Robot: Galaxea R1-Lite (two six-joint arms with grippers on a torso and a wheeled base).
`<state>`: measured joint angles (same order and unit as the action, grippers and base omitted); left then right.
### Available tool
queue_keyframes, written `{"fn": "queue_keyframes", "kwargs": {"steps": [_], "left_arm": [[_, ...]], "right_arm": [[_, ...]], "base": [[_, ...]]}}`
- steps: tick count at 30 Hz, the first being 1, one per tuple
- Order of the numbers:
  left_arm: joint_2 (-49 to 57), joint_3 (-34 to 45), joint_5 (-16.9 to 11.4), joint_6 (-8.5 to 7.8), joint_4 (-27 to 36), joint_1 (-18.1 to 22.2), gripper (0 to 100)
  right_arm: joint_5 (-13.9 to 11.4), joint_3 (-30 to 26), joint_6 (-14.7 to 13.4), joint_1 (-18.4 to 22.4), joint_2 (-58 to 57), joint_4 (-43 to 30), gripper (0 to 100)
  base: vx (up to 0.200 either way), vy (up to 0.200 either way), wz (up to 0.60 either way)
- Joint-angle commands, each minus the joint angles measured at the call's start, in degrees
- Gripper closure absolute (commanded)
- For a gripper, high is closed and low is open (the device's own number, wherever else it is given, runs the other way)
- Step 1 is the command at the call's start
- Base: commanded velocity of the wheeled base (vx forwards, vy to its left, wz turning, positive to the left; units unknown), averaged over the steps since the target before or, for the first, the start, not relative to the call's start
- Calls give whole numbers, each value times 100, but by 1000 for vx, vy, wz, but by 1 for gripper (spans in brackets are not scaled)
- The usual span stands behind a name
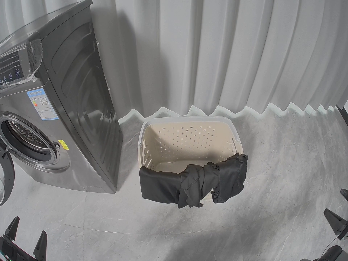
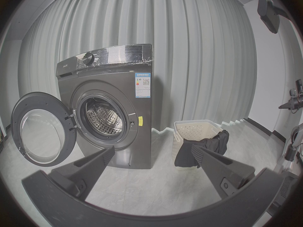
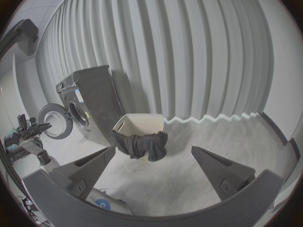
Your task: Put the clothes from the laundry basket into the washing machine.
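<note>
A cream laundry basket (image 1: pixel 188 122) stands on the floor right of the grey washing machine (image 1: pixel 79 91). Dark clothes (image 1: pixel 194 183) hang over the basket's near rim, partly outside it; the same garment (image 2: pixel 202 147) (image 3: pixel 140 145) appears in both wrist views. The machine's round door (image 2: pixel 42 128) is swung open and the steel drum (image 2: pixel 104 119) is bare inside. My left gripper (image 1: pixel 26 236) (image 2: pixel 153 155) is open at the lower left, well short of the machine. My right gripper (image 1: pixel 342 209) (image 3: pixel 153 153) is open at the lower right, far from the basket.
White pleated curtains (image 1: pixel 224 44) close off the back, ending at the grey stone floor (image 1: pixel 275 185). Open floor lies between me and the basket and machine. The open door (image 1: pixel 5 174) juts out at the far left.
</note>
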<state>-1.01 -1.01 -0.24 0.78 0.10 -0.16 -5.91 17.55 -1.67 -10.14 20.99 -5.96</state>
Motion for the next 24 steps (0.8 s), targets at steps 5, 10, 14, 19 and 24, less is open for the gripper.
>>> {"fn": "queue_keyframes", "kwargs": {"steps": [5,10,14,19,24], "left_arm": [[101,101,-2,1,-1,-2,0],[101,101,-2,-8,-1,-2,0],[101,101,-2,1,-1,-2,0],[101,101,-2,1,-1,-2,0],[101,101,-2,45,-1,-2,0]], "right_arm": [[-824,-50,-633,-348,2981,1106,0],[-815,-253,-659,-348,4097,2020,0],[-806,-420,-650,-374,4853,2723,0],[-745,-507,-668,-524,6110,3646,0],[-516,-516,-694,-638,7050,4358,0]], "base": [[0,-80,0],[0,0,0],[0,0,0],[0,0,0],[0,0,0]]}}
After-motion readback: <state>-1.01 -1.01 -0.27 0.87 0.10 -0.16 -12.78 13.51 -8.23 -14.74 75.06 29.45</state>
